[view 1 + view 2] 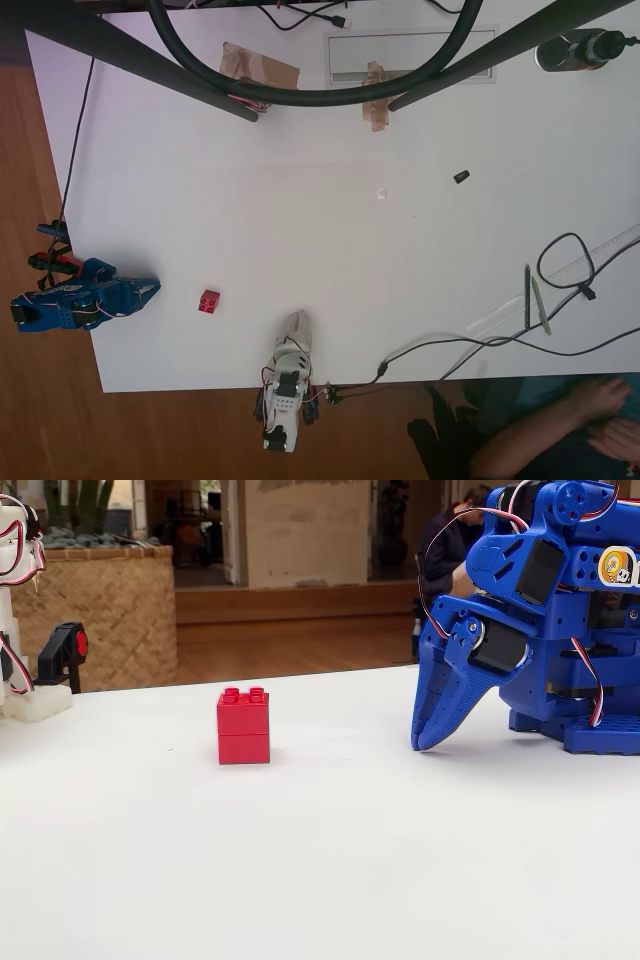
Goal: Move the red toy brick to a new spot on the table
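The red toy brick [209,301] stands upright on the white table [340,250] near its left front part, two bricks high with studs on top in the fixed view [243,727]. My blue gripper [152,289] rests folded at the table's left edge, tip pointing toward the brick, a short gap left of it. In the fixed view the gripper [428,742] is to the right of the brick, tip down at the table surface [320,880]. Its jaws look shut, with nothing between them.
A small black cap [461,177] lies right of centre. Brown tape patches [258,68] [375,97] sit at the far edge under black stand legs and a ring. Cables [562,262] and a ruler [535,300] cover the right side. A person's arms [560,430] rest bottom right.
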{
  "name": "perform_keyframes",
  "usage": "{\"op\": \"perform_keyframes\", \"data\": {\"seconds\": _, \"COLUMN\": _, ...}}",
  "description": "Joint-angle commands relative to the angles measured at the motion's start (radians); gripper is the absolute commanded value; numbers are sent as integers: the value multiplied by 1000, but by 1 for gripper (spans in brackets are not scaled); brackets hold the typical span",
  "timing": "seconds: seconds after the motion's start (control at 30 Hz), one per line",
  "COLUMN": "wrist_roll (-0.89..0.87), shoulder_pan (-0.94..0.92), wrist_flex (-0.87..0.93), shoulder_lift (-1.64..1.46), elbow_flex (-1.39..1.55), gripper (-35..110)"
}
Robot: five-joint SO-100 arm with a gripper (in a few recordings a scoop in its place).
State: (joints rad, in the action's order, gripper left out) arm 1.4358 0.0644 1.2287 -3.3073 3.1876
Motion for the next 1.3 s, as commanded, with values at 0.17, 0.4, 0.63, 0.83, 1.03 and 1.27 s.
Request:
{"op": "perform_keyframes", "data": {"seconds": 0.17, "wrist_roll": -11, "shoulder_pan": -77, "wrist_flex": 2, "shoulder_lift": -29, "elbow_flex": 26, "gripper": 0}}
{"op": "perform_keyframes", "data": {"seconds": 0.4, "wrist_roll": 26, "shoulder_pan": -98, "wrist_flex": 2, "shoulder_lift": -29, "elbow_flex": 28, "gripper": 0}}
{"op": "perform_keyframes", "data": {"seconds": 0.63, "wrist_roll": 117, "shoulder_pan": -72, "wrist_flex": 44, "shoulder_lift": -29, "elbow_flex": -17, "gripper": 0}}
{"op": "perform_keyframes", "data": {"seconds": 0.83, "wrist_roll": 104, "shoulder_pan": -66, "wrist_flex": 81, "shoulder_lift": -29, "elbow_flex": -106, "gripper": 0}}
{"op": "perform_keyframes", "data": {"seconds": 1.03, "wrist_roll": 161, "shoulder_pan": -100, "wrist_flex": 55, "shoulder_lift": -29, "elbow_flex": -247, "gripper": 1}}
{"op": "perform_keyframes", "data": {"seconds": 1.27, "wrist_roll": 239, "shoulder_pan": -48, "wrist_flex": -221, "shoulder_lift": 66, "elbow_flex": -311, "gripper": 3}}
